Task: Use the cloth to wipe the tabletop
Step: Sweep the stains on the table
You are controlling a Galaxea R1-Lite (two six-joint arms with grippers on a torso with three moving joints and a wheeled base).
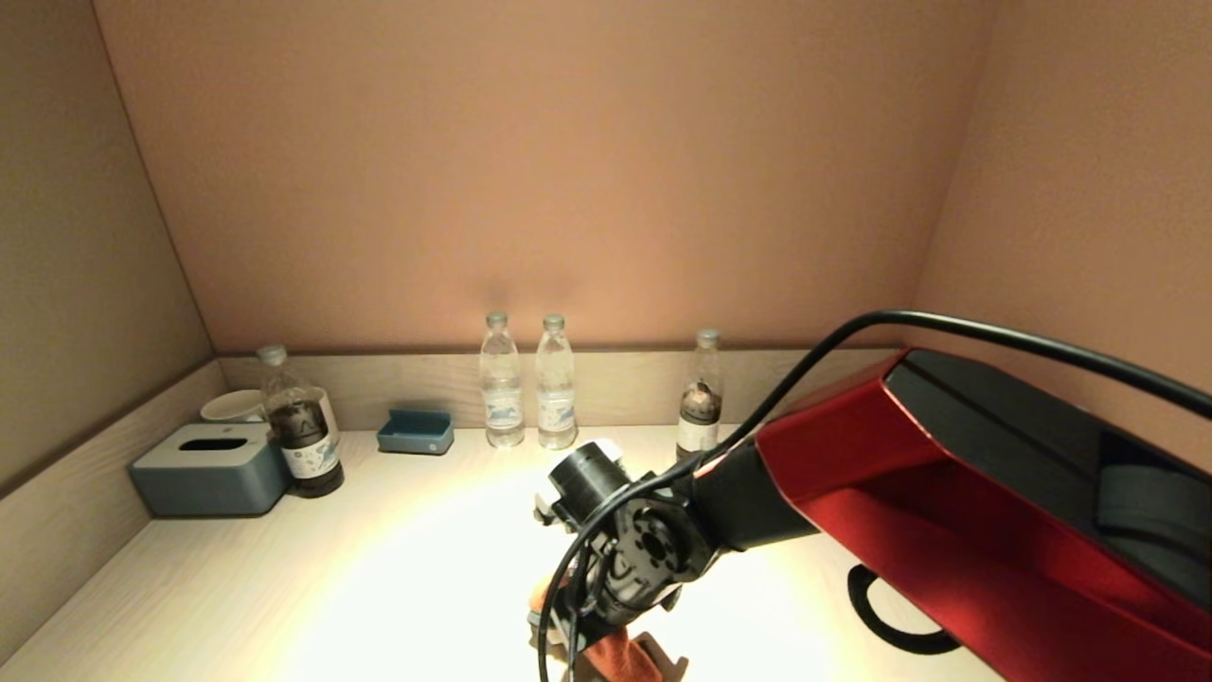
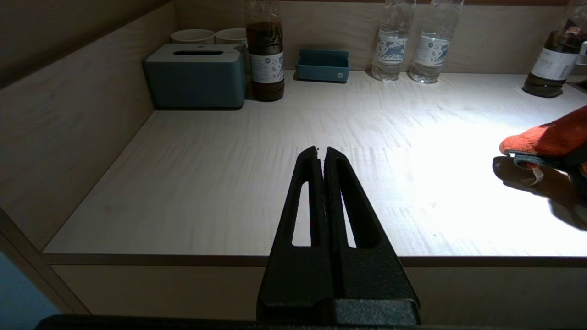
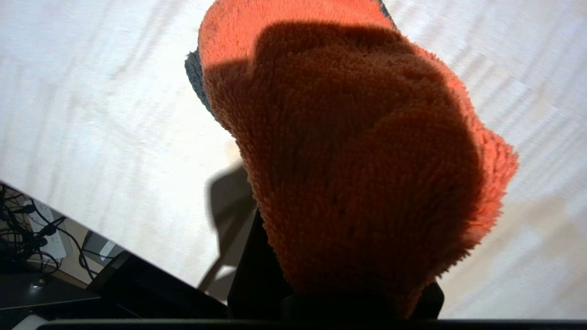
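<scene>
Along the back edge of the tabletop (image 2: 220, 183), starting in the left back corner, stand a blue tissue box (image 1: 210, 467) with two cups (image 2: 193, 35) behind it, a dark-liquid bottle (image 1: 301, 425), a small blue tray (image 1: 416, 431), two clear water bottles (image 1: 528, 384) near the middle, and another dark bottle (image 1: 700, 398) further right.

The left gripper (image 2: 322, 153) hangs off the front edge toward the left side, its fingers pressed together with nothing between them; it looks parked.

The right gripper (image 1: 606, 654) is near the front edge, a little right of the middle, and has the orange cloth (image 3: 353, 156) clamped in it. The cloth drapes over the fingers and reaches down toward the wood near the front edge.

To wipe well, the cloth should be pressed flat so its broad face rubs the surface rather than a fold. Strokes should probably run in overlapping lanes along the open front and middle of the worktop, stopping short of the bottles at the back, which look easy to tip. Keeping the grip firm matters, since drag could pull the cloth free.

The right gripper's fingers are almost wholly covered by the cloth in the right wrist view, and in the head view the wrist hides them, so how much cloth they hold is unclear. Whether the cloth touches the wood cannot be told for certain. No dirt or spill is visible under the bright light.
</scene>
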